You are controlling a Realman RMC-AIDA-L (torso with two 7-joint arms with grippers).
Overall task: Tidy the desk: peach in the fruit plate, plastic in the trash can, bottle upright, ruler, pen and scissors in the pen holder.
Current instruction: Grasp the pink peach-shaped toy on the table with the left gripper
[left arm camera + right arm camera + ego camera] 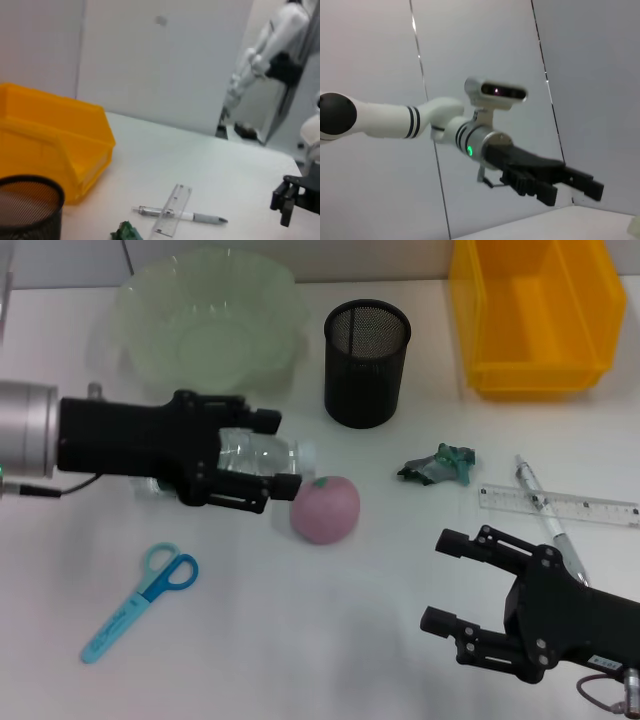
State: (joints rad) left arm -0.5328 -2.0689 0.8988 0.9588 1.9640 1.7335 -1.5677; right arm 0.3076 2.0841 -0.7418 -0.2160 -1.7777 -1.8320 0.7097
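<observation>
Left hand (pixel 278 452) open around lying bottle (pixel 250 457) — peach (pixel 326 509) just beyond fingertips. Risk: knocking peach away while closing. Right hand (pixel 447 580) open, idle over worktop (pixel 300 630).

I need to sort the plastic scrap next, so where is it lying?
In the head view the crumpled green plastic lies right of centre on the white desk, between the black mesh pen holder and the clear ruler, apart from both.

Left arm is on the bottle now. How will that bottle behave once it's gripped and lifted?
The bottle looks clear, thin-walled and empty, so probably light and liable to dent under the left gripper. Lying on its round side, it may roll toward the peach if nudged. Smooth plastic could slip.
</observation>
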